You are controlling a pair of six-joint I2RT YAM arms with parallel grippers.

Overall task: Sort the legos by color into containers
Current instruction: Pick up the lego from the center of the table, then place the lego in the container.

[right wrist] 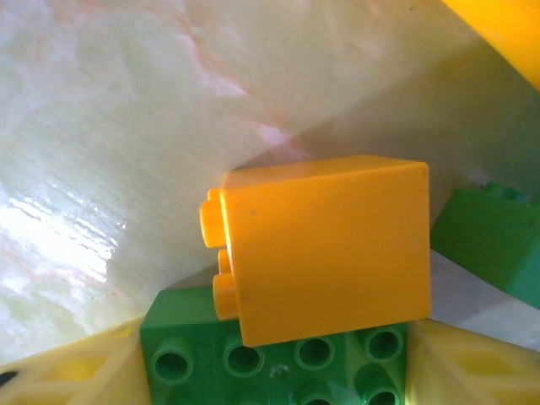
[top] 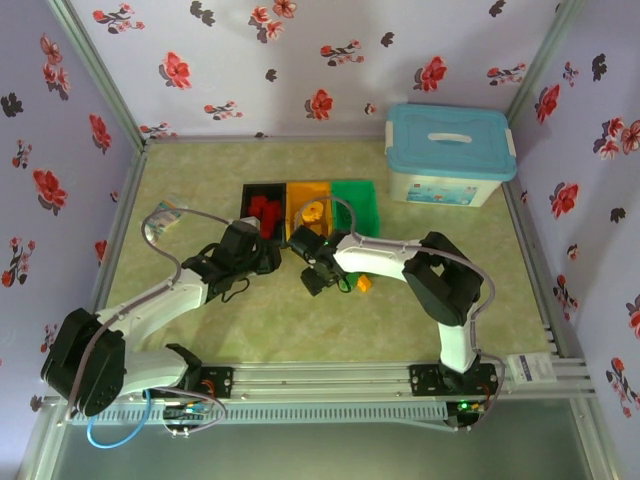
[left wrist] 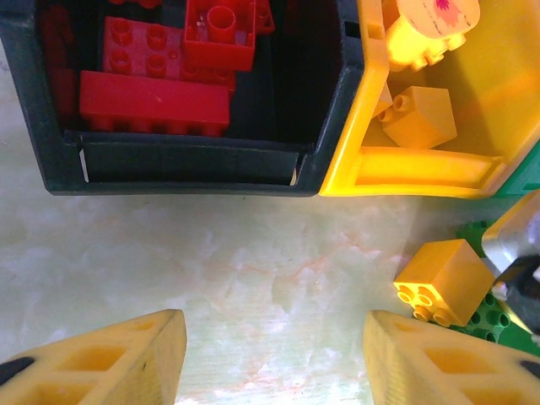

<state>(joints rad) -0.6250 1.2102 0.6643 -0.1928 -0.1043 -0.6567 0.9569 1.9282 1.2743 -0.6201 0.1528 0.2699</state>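
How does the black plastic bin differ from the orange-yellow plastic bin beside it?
The black plastic bin holds red studded bricks; the orange-yellow plastic bin holds yellow-orange bricks. The black bin stands at the left end of the row, the orange-yellow bin in the middle, next to the green bin. Both are open-top, rectangular and touch side by side.

Brightly, evenly lit from above. Glaring white on the glossy surface (right wrist: 59,228). Softly shadowed beside the orange brick (right wrist: 329,245). Slightly soft-focused at the lower corners of both wrist views.
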